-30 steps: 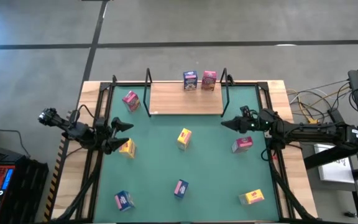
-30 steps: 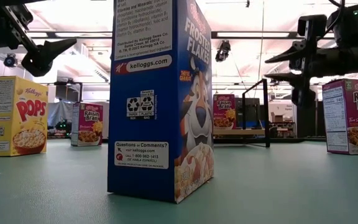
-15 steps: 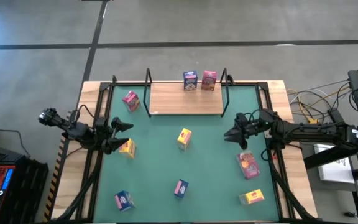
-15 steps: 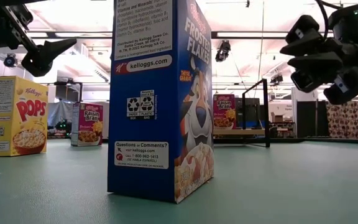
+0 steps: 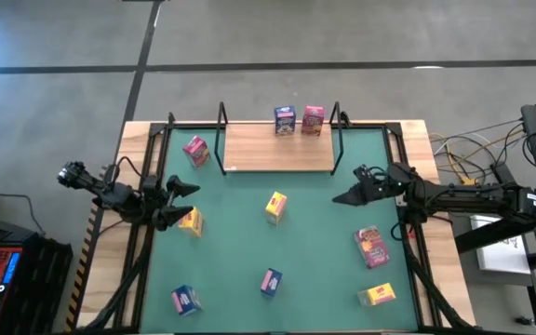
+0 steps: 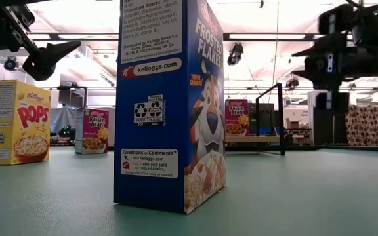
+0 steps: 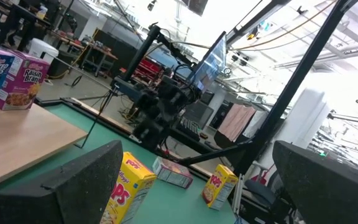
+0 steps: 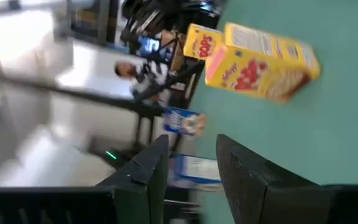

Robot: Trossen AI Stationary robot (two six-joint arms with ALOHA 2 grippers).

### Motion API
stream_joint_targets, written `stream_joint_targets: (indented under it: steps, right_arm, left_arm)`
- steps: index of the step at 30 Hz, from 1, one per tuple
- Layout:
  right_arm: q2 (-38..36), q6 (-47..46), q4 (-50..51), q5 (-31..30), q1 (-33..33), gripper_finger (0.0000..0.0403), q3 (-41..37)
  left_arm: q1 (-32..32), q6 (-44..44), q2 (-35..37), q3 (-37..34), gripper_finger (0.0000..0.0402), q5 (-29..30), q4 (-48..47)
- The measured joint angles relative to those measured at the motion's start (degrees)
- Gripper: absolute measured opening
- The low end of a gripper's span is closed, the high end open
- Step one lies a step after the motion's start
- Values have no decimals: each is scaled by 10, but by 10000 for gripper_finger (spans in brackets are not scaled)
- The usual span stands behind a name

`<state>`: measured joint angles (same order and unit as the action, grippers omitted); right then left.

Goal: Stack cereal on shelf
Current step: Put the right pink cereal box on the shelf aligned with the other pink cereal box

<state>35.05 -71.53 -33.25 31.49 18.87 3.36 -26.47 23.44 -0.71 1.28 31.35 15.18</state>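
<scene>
High view: two boxes stand on the shelf [image 5: 277,149], a blue box [image 5: 285,120] and a pink one [image 5: 313,119] at its far edge, so the other cereal on the mat [image 5: 314,251] is not yet stacked; the right gripper [image 5: 341,197] hangs over the mat just in front of the shelf's right upright, its fingers pinched close with nothing between them; a fallen pink box [image 5: 370,247] lies flat on the mat nearer the front edge, apart from those fingers and a little to their right; the left gripper [image 5: 187,200] waits at the mat's left side, fingers spread wide and empty, with a yellow box [image 5: 191,221] just beside them.

The step in hand looks like a pick of the fallen pink box by the right arm. To do it well, I would part the fingers first, bring them down over the box across its narrow sides, not its broad face, and close only once they straddle it; a flat box offers little height, so the tips need to reach almost to the mat; then lift clear of the upright before setting it beside the two on the shelf.
</scene>
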Motion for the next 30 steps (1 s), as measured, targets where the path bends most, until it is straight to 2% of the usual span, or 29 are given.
stream_joint_targets:
  steps: [3,6,10,14,24,30]
  right_arm:
    - [-1,120,-1,0,0,125,0]
    - [-1,169,0,-1,0,125,0]
    - [0,171,-3,-5,0,125,0]
    - [-1,151,-3,-49,1,125,17]
    - [0,158,1,-45,0,123,49]
    - [-1,205,0,-46,0,127,50]
  left_arm:
    - [0,0,0,0,398,0,0]
    - [0,0,0,0,398,0,0]
    - [0,0,0,0,398,0,0]
    - [0,0,0,0,398,0,0]
    - [0,0,0,0,398,0,0]
    - [0,0,0,0,398,0,0]
